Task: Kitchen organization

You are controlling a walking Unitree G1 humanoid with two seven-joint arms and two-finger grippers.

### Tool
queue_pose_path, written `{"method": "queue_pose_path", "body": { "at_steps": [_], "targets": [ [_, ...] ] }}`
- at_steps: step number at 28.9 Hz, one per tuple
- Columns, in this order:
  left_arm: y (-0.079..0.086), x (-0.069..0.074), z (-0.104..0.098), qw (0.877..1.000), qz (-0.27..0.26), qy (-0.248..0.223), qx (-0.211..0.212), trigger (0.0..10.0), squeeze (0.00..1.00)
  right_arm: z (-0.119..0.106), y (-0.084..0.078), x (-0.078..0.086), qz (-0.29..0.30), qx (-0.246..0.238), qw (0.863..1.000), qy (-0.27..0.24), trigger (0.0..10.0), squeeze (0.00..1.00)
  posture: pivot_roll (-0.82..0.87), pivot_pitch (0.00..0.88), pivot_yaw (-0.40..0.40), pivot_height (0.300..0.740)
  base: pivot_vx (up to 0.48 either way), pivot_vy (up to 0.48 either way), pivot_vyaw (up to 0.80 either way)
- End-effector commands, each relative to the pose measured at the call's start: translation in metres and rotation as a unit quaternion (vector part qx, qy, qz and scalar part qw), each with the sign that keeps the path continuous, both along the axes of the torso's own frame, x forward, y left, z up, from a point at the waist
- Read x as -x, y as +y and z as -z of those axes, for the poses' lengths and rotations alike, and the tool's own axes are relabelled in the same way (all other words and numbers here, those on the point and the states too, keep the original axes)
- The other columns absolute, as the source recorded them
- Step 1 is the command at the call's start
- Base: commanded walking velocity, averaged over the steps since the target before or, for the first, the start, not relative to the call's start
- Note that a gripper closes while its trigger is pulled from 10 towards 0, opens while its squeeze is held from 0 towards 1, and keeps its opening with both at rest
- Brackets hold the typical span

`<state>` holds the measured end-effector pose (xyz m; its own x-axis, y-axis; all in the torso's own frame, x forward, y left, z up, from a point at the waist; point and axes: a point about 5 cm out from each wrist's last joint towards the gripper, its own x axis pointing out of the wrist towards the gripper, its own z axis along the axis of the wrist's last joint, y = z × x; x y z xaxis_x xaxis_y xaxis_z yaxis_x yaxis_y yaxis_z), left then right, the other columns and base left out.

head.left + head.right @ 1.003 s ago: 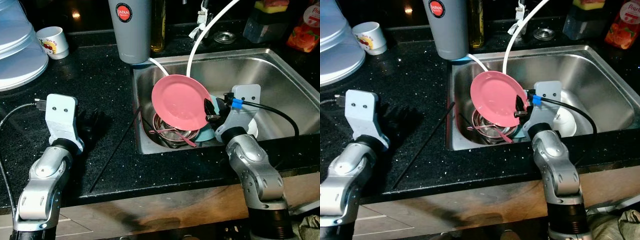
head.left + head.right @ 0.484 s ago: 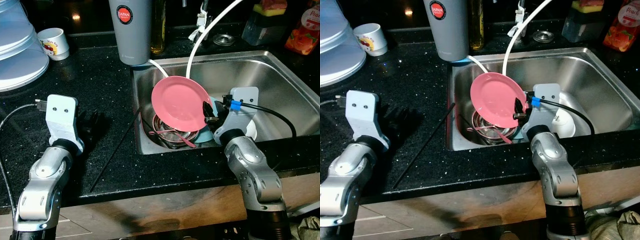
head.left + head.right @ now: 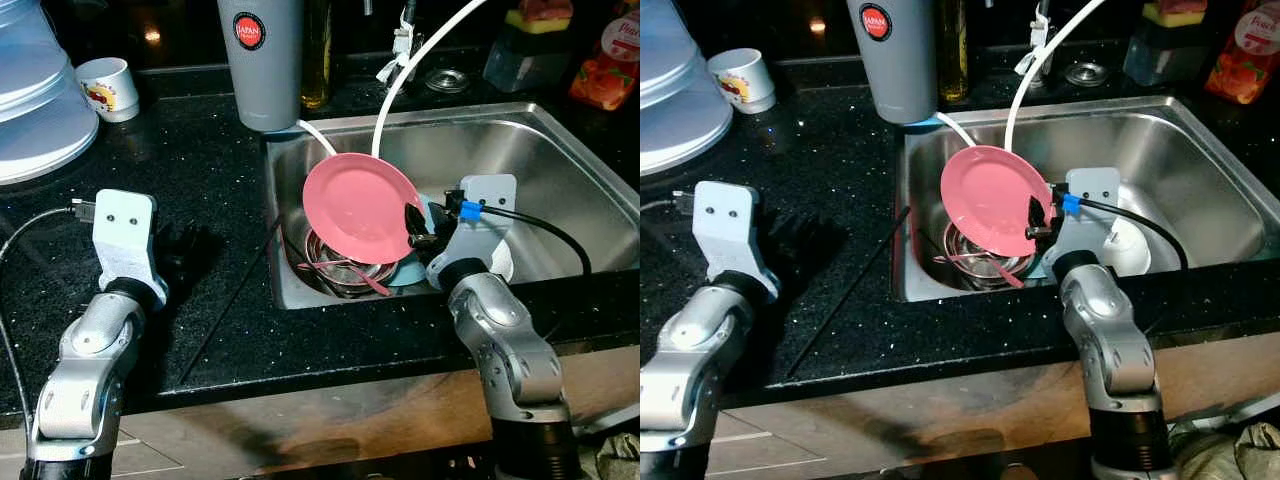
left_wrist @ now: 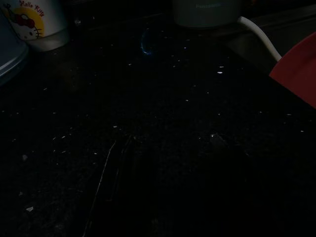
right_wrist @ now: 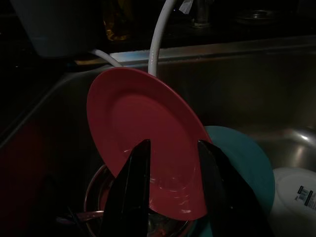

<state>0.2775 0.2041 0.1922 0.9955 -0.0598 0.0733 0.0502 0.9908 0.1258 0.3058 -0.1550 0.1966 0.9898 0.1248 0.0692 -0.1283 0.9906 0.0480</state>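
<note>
On my black speckled countertop [image 3: 210,170] I see a white cartoon-printed mug [image 3: 107,84], a tall grey canister with a red round label [image 3: 261,60], and an orange-labelled bottle [image 3: 606,60].

a pink plate [image 3: 360,208] over a teal plate [image 5: 244,163] in a silver steel sink [image 3: 560,150]; black fingers [image 5: 133,182] on the plate; black worktop [image 3: 190,160] flecked white; grey tumbler [image 3: 262,60] with a red round label; white cup [image 3: 106,85] with a red cartoon print
</note>
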Motion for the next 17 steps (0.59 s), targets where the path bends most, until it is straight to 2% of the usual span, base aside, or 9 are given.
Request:
{"method": "queue_pose_path", "body": {
  "at_steps": [1,10,17],
  "targets": [
    [0.002,-0.002,0.005,1.000,-0.003,0.016,-0.007,10.0,0.00,0.003,0.000,-0.001,0.000,-0.006,1.000,0.011,10.0,0.00,0.00,0.093,0.026,0.740,0.000,0.000,0.00],
    [-0.005,-0.017,-0.008,1.000,0.022,-0.010,-0.014,10.0,0.00,-0.005,0.002,-0.006,-0.018,-0.006,1.000,-0.008,10.0,0.00,-0.01,0.054,0.011,0.740,0.000,0.000,0.00],
    [0.006,-0.018,-0.010,0.999,0.014,-0.013,-0.025,10.0,0.00,-0.010,0.000,-0.007,-0.016,-0.003,1.000,-0.024,10.0,0.00,-0.01,0.028,0.012,0.740,0.000,0.000,0.00]
  ]
}}
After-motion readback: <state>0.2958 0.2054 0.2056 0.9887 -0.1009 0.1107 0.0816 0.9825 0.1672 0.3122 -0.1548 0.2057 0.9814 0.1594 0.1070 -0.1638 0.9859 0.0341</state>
